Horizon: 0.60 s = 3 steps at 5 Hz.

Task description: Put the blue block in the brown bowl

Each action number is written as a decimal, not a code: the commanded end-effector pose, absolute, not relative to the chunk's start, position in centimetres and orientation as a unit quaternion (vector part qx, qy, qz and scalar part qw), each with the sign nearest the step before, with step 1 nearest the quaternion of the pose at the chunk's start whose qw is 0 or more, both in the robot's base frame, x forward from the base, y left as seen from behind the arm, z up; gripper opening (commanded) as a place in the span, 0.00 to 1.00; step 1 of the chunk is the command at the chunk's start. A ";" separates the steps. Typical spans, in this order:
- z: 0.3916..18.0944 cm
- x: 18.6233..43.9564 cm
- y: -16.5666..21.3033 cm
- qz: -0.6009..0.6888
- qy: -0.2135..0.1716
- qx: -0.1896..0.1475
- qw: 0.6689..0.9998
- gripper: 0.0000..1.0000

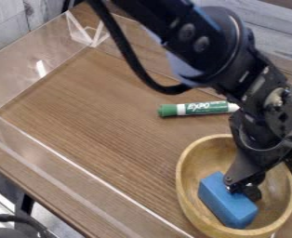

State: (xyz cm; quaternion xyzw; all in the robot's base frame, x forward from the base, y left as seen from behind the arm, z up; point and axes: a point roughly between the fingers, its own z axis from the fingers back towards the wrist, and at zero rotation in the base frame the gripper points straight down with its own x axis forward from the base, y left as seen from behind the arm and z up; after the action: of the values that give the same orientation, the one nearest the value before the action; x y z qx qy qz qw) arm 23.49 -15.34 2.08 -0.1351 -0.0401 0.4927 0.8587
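Note:
The blue block point(227, 200) lies tilted on the bottom of the brown bowl point(186, 181), toward its front left side. The bowl stands at the table's front right corner. My gripper point(258, 177) points steeply down into the bowl, just right of and above the block. Its jaws are open and nothing is between them. One dark finger point(241, 178) comes down at the block's upper right corner; I cannot tell whether it touches. The black arm hides the bowl's far right rim.
A green-and-white marker point(198, 109) lies on the wooden table point(99, 112) just behind the bowl. Clear plastic walls point(37, 65) run along the table's left and back sides. The table's front edge passes left of the bowl.

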 end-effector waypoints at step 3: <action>-0.7 20.1 -13.9 0.490 -0.007 -0.072 0.869 1.00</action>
State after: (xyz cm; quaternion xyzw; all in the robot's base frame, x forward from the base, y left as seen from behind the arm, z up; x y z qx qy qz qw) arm 23.46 -15.36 2.07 -0.1335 -0.0422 0.4925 0.8590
